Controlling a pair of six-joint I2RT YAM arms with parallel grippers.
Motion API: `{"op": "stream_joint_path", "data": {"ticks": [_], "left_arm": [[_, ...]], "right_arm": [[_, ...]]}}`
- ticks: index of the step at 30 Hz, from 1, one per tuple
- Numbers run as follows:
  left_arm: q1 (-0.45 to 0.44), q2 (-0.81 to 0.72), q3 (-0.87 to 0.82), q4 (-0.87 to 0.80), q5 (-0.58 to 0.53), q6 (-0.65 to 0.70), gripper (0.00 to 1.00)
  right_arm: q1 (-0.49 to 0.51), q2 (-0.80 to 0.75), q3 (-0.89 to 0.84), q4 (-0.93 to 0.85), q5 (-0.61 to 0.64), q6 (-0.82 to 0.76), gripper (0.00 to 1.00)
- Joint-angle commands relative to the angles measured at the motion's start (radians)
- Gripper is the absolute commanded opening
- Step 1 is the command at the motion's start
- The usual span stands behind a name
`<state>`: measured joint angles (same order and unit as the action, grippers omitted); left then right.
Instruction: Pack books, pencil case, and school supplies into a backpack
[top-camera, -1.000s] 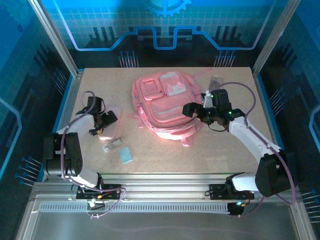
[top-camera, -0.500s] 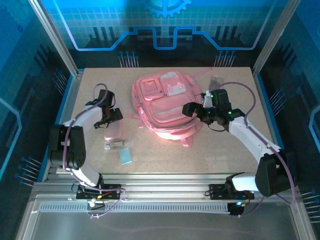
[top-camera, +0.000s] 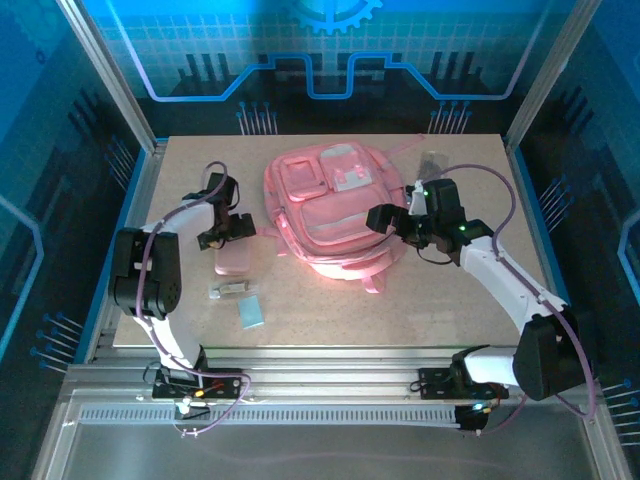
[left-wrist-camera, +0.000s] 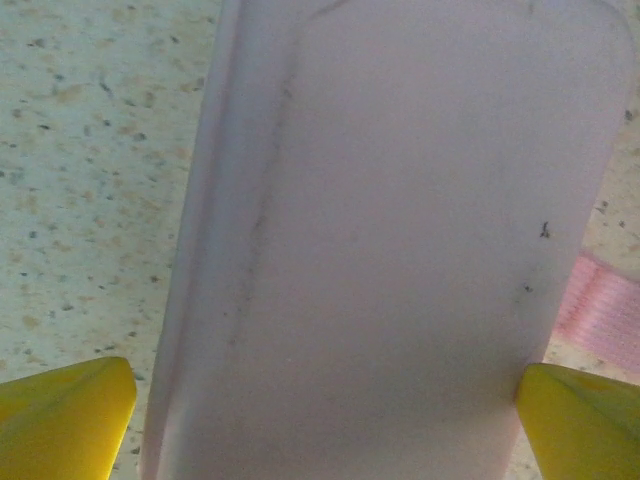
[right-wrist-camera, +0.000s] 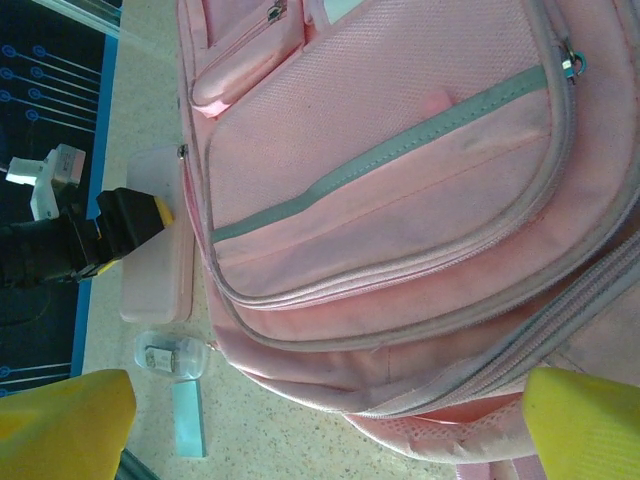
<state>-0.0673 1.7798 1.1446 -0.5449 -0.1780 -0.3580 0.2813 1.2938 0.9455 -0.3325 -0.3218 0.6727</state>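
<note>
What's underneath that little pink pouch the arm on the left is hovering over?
The pencil case lies flat on the speckled table, the left end effector straddling it with fingers apart. Anything directly beneath it is covered, so I cannot tell.

The pencil case (left-wrist-camera: 390, 240) is cut off top and bottom in the left wrist view.

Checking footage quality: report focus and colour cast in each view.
Top external: sharp, heavy blue backdrop glow, backpack glaring pink-white. Left wrist: pencil case very close, soft and washed out. Right wrist: backpack fabric crisp, yellow fingertips blurred at the corners.
</note>
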Motion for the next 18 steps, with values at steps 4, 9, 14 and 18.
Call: {"op": "stream_joint_path", "data": {"ticks": [4, 9, 14, 18], "left_arm": [[-0.016, -0.015, 0.003, -0.048, 0.031, 0.037, 0.99], [-0.023, -0.025, 0.020, -0.068, -0.015, 0.065, 0.99], [-0.070, -0.003, 0.025, -0.041, -0.005, 0.145, 0.99], [-0.095, -0.019, 0.004, 0.011, 0.034, 0.186, 0.99]], "right_arm": [[0.016, -0.017, -0.008, -0.011, 0.017, 0.012, 1.00], [0.021, -0.012, -0.005, -0.010, 0.024, 0.011, 1.00], [0.025, 0.013, 0.002, -0.007, 0.021, 0.018, 1.00], [0.036, 0.024, 0.011, -0.006, 0.022, 0.019, 1.00]]}}
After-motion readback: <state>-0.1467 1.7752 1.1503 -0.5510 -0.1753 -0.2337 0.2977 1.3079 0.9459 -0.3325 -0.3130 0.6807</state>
